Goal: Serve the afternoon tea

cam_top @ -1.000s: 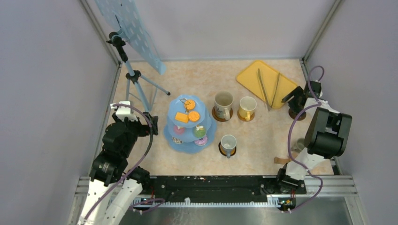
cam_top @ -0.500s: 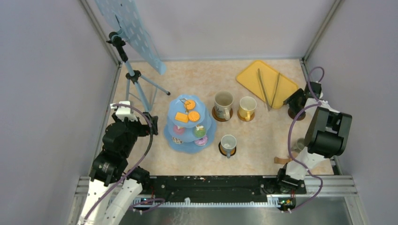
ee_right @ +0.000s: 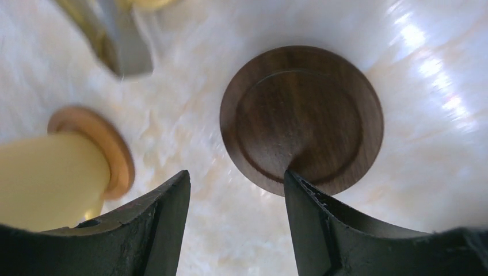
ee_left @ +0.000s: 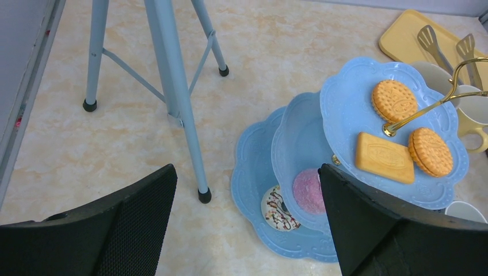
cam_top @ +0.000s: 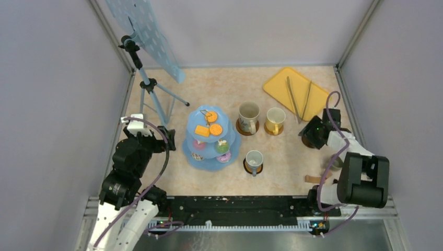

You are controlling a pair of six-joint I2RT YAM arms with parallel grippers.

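Since a second ago the right arm has swung in from the right wall towards the middle. The bare coaster [ee_right: 302, 118] no longer lies by that wall and now sits to the right of the yellow mug [cam_top: 275, 119].

The right tool [ee_right: 236, 175] hangs low over the surface [cam_top: 219, 83], jaws apart and gripping nothing. The coaster lies flat just ahead of its tips and a little to their right. One fingertip [ee_right: 296, 181] overlaps the coaster's near edge in the wrist view, though I cannot tell if it touches. It is a round disc, so it has no long axis to line up with. The right arm is much the nearer. The left tool [ee_left: 246, 168] hovers wide open and empty on the far side of the stand [ee_left: 345, 92], well apart from the coaster.

By my count:
- **Mugs:** three in plain view, the beige mug [cam_top: 249, 116], the yellow one and the white mug [cam_top: 254, 159], each on its own coaster.
- **Possible fourth mug:** a greyish shape [cam_top: 335, 161] by the right arm, mostly hidden.
- **Coasters:** four in all, counting the bare one.
- **Biscuits:** three biscuits [ee_left: 394, 100] on the top tier, two round and one oblong.
- **Lower tiers:** several donuts and cupcakes, partly covered, so I cannot give a firm number.
- **Tray and tongs:** one pair of tongs [cam_top: 299, 97] on one tray [cam_top: 277, 86].
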